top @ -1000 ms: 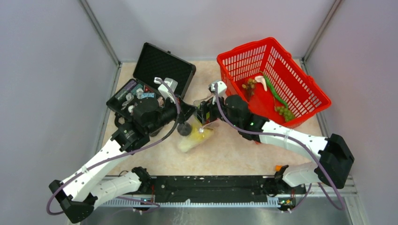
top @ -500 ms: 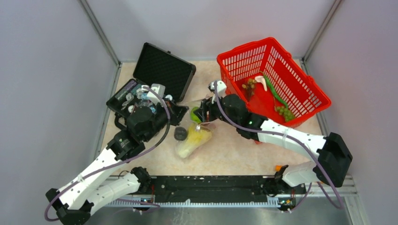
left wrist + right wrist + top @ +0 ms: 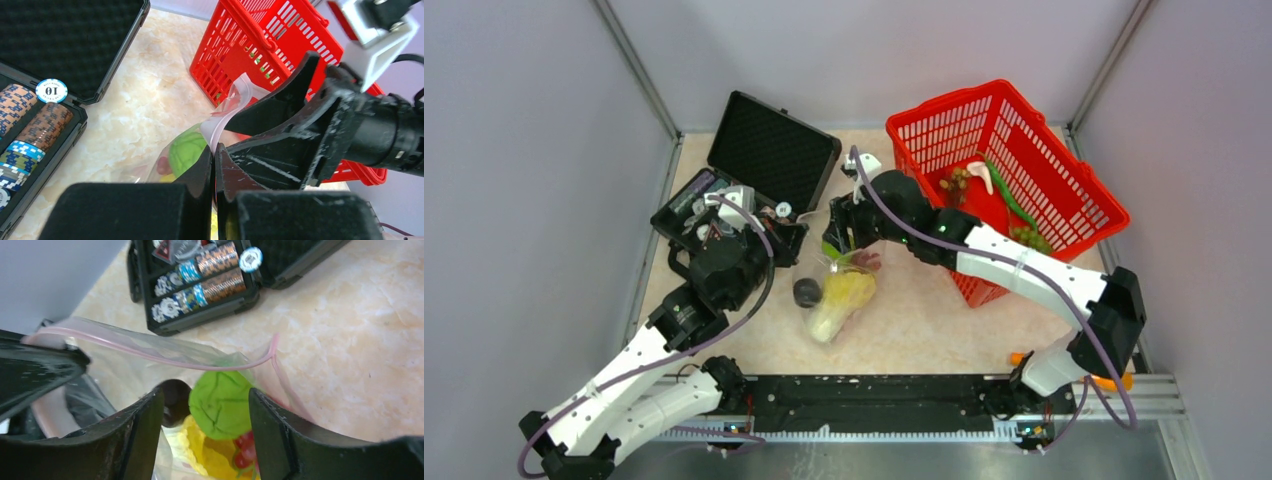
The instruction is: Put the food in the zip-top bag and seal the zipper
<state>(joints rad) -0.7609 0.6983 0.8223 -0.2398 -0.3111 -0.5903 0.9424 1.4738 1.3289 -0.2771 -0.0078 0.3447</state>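
The zip-top bag lies on the table between the arms, mouth held up. Inside it are a yellow leafy bunch, red grapes and a green fruit. My left gripper is shut on the pink zipper at one side of the mouth. My right gripper hangs open just over the mouth, its fingers either side of the green fruit and not clamping it. From above, the left gripper and right gripper almost meet. More food lies in the red basket.
The red basket stands at the back right, its near wall close behind my right arm. An open black case with poker chips sits at the back left. A dark round piece rests inside the bag.
My right gripper has stayed over the bag mouth and narrowed a little; the green fruit now sits inside. My left arm has drawn back to the left, still pinching the zipper.
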